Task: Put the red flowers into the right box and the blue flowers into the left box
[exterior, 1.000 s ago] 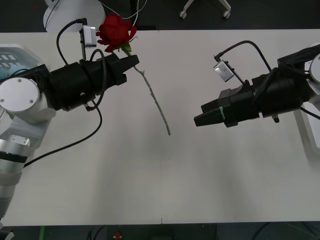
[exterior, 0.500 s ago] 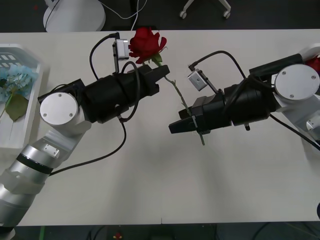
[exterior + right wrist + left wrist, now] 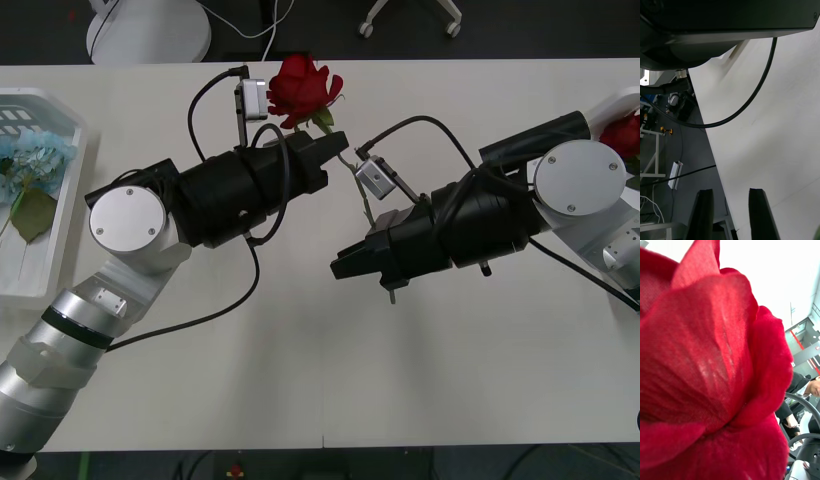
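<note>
L gripper is clamped on a red rose just under its head, holding it above the counter at the far centre; the stem runs toward the R arm. In the L wrist view the rose head sits right up close. R gripper is mid-counter at the stem's lower end, fingers a narrow gap apart w/ the stem between. Left box at the L edge holds blue flowers. Another red flower lies at the far R edge.
</note>
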Robot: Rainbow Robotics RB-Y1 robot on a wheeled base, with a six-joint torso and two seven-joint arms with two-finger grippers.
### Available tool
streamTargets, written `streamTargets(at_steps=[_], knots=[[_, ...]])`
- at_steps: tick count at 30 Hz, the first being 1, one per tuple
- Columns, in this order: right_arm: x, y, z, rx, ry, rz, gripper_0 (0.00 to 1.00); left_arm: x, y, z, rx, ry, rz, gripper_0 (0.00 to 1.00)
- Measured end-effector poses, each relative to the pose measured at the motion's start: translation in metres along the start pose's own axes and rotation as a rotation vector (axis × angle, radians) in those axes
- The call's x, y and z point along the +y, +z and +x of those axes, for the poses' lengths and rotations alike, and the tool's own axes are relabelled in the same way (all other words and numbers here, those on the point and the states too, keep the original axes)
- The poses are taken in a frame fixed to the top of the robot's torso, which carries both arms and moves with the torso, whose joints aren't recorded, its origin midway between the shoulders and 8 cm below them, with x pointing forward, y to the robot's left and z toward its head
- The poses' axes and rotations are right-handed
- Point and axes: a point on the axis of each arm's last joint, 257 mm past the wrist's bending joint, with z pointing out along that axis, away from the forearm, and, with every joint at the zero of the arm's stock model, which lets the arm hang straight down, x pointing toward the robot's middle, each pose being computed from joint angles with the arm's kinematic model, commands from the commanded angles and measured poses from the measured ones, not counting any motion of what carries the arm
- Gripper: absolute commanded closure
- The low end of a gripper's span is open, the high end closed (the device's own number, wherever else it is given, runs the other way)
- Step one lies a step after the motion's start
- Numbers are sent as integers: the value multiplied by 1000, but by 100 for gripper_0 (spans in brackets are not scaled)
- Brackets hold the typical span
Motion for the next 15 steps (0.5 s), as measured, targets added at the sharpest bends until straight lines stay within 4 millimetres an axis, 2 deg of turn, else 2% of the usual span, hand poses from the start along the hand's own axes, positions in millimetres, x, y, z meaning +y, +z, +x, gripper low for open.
streamTargets(at_steps=[6, 9, 11, 12, 13, 14, 15], knots=[[0, 0, 0, 0, 1, 1, 100, -1, 0, 0, 1, 1, 2, 99], [0, 0, 0, 1, 1, 1, 100, -1, 1, 1, 1, 1, 2, 83], [0, 0, 0, 1, 1, 1, 100, -1, 1, 1, 1, 1, 2, 41], [0, 0, 0, 1, 1, 1, 100, -1, 1, 1, 1, 1, 2, 26], [0, 0, 0, 1, 1, 1, 100, -1, 1, 1, 1, 1, 2, 16], [0, 0, 0, 1, 1, 1, 100, -1, 1, 1, 1, 1, 2, 1], [0, 0, 0, 1, 1, 1, 100, -1, 1, 1, 1, 1, 2, 0]])
